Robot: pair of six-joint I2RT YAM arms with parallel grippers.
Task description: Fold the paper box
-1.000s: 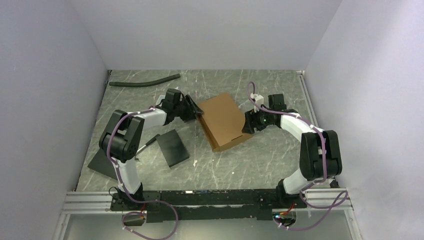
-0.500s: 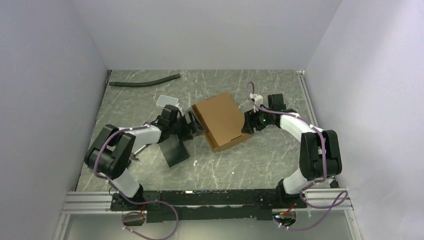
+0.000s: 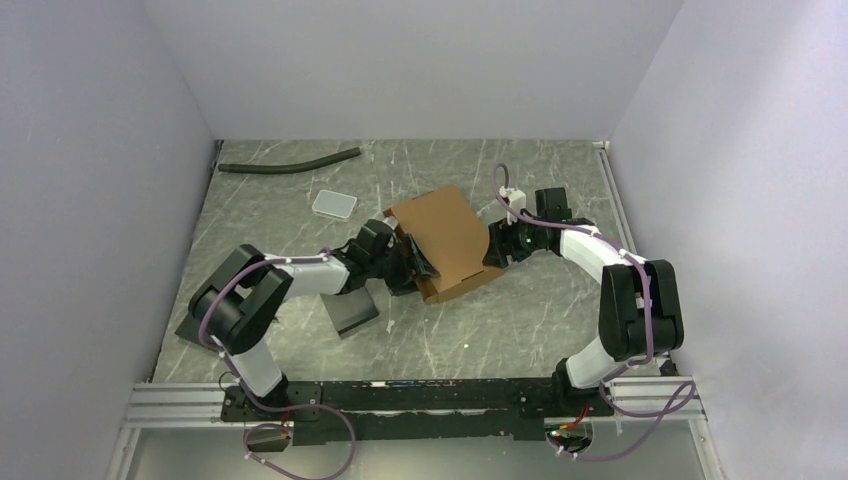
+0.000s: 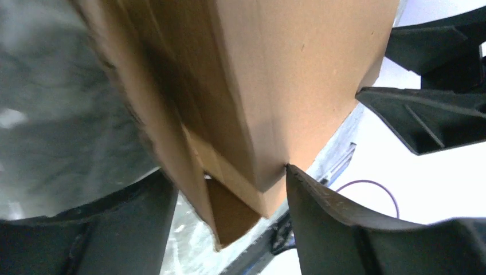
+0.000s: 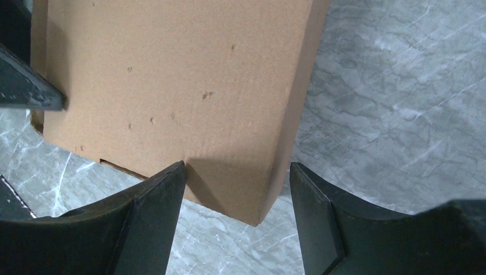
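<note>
The paper box [image 3: 445, 240] is seen lying in the middle of the table [image 3: 520, 320], turned askew, already shaped into a shallow closed mailer. At its near-left corner a flap [image 4: 232, 215] is seen poking out below the lid, not tucked in. The step in hand is judged to be the closing of that corner. What seems called for next is a squeeze or push so the loose flap is driven into the wall, with the box braced from the other side.

The left gripper [image 3: 415, 268] is placed at that near-left corner, the forearm stretched low across the table. Its jaws are spread to either side of the corner, one fingertip touching the cardboard, nothing clamped.

The right gripper [image 3: 493, 250] is set against the box's right edge, the arm bent round from the right. Its jaws are parted too, straddling the corner there, with nothing gripped.

Left of the box a black slab [image 3: 352, 310] is lying. Beyond the box's far-left corner, a small clear tray [image 3: 333, 204] and a black hose [image 3: 290, 162].
</note>
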